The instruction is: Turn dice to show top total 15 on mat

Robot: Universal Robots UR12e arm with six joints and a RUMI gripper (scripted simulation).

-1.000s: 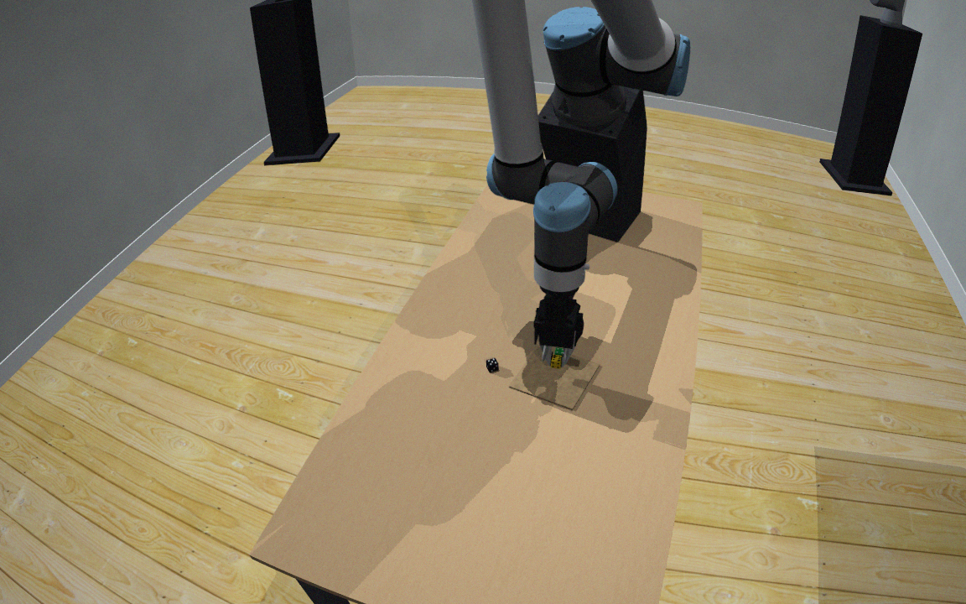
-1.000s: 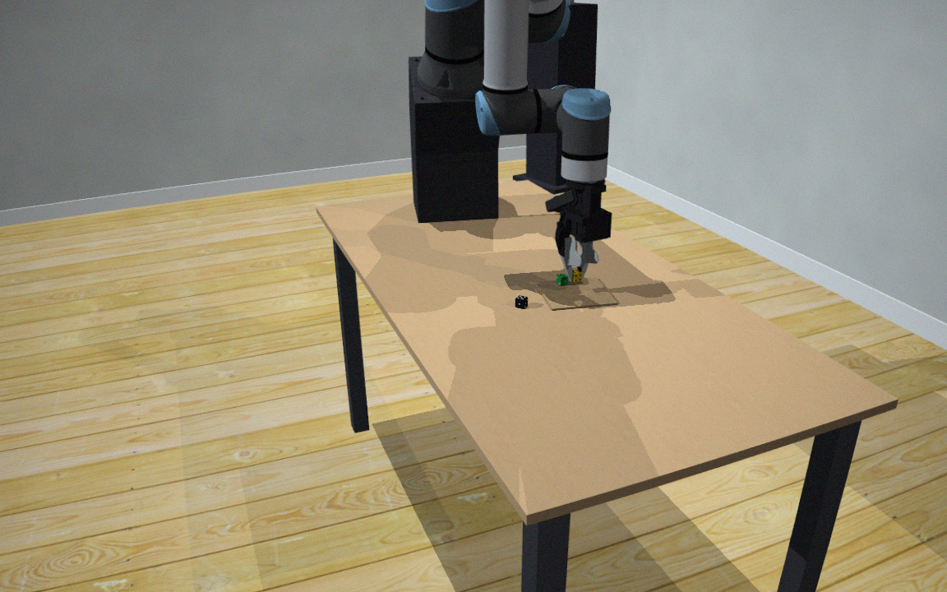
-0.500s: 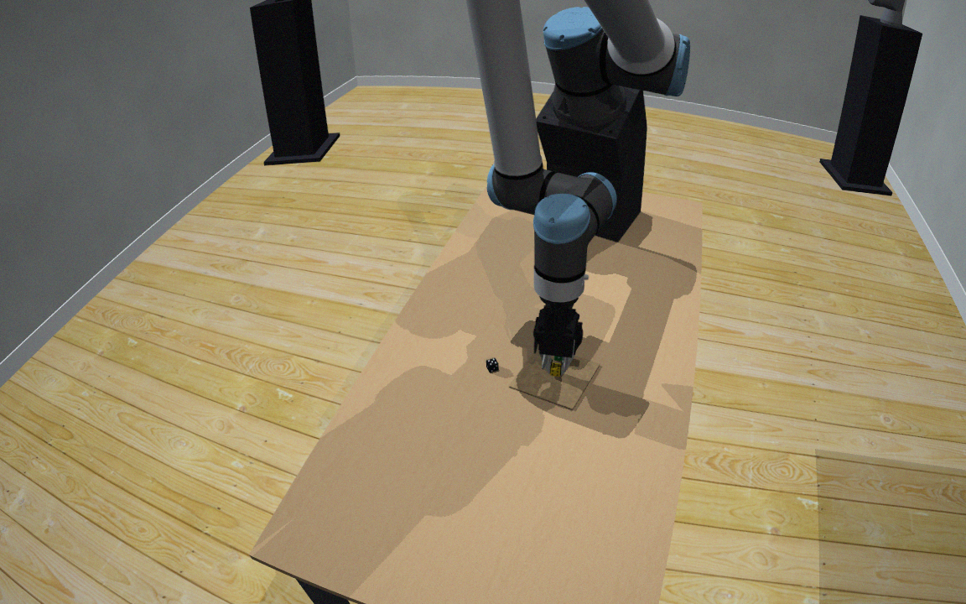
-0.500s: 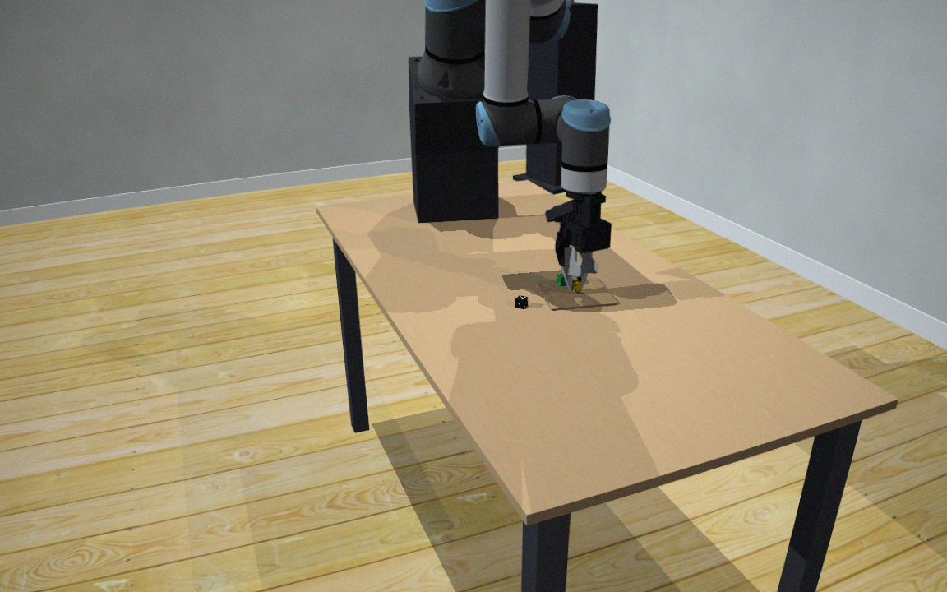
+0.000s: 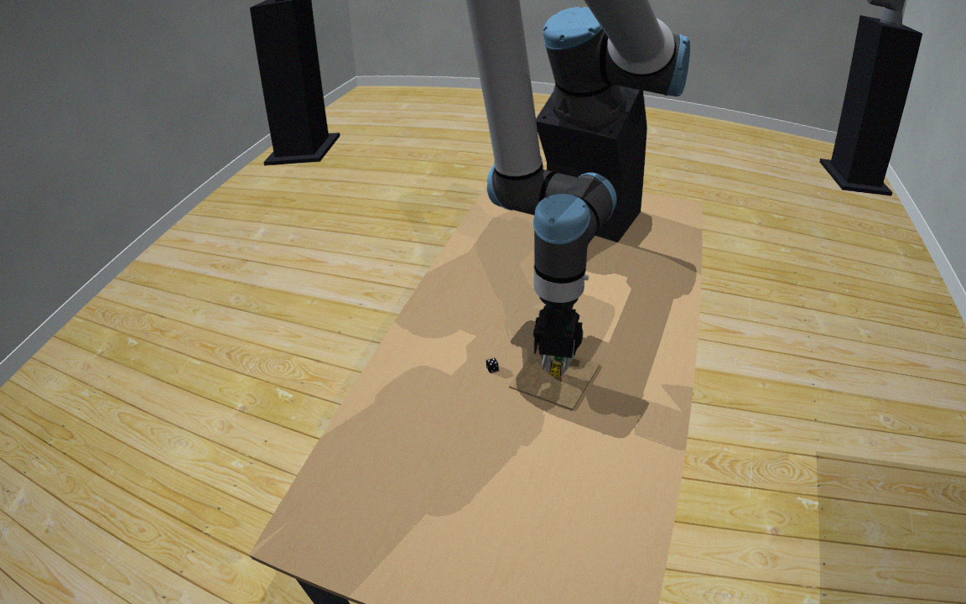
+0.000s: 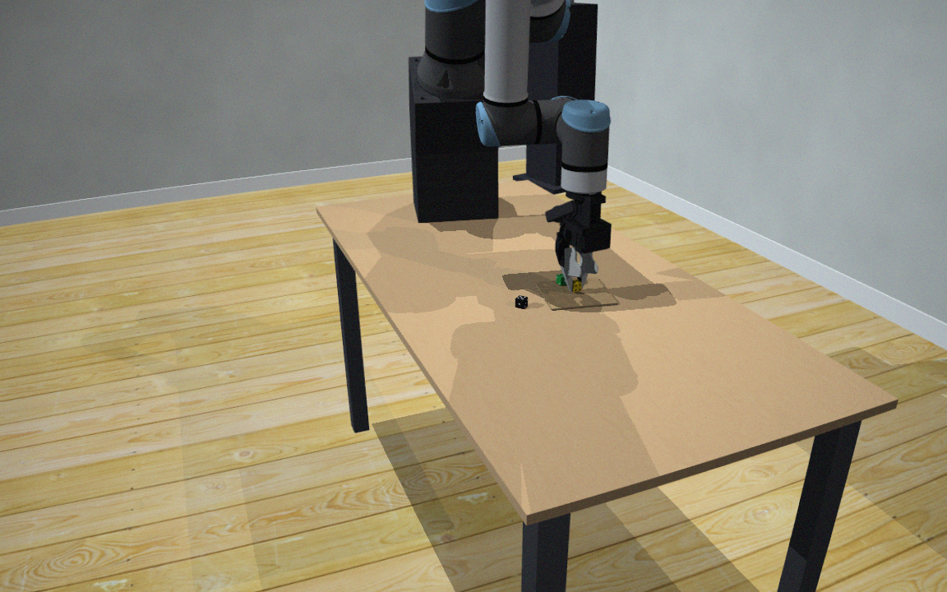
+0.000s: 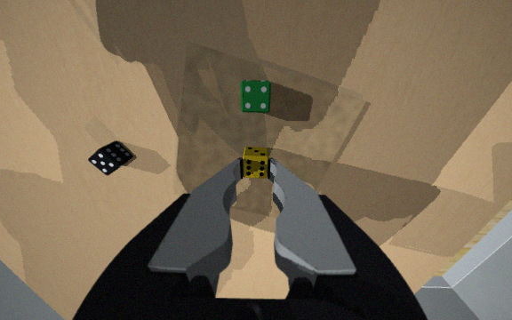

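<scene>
My gripper (image 5: pixel 555 367) (image 6: pixel 578 282) (image 7: pixel 255 159) is shut on the yellow die (image 5: pixel 554 371) (image 6: pixel 577 287) (image 7: pixel 255 163). It holds the die very low over the mat (image 5: pixel 584 381) (image 6: pixel 596 298) (image 7: pixel 342 116); I cannot tell if it touches. Six pips face the palm, three show on an adjoining side. The green die (image 6: pixel 560 279) (image 7: pixel 255 96) sits flat on the mat with four on top, apart from the yellow die; the fingers partly hide it in the top view. The black die (image 5: pixel 491 366) (image 6: pixel 521 302) (image 7: pixel 111 158) lies flat on the table, left of the mat, apparently five up.
The wooden table (image 5: pixel 591 496) (image 6: pixel 741 367) carries the mat and the dice. The arm's black pedestal (image 5: pixel 584 161) (image 6: pixel 455 158) stands at its back end. Black pillars (image 5: pixel 291 82) (image 5: pixel 870 105) stand on the floor beyond. The arm's shadow covers part of the mat.
</scene>
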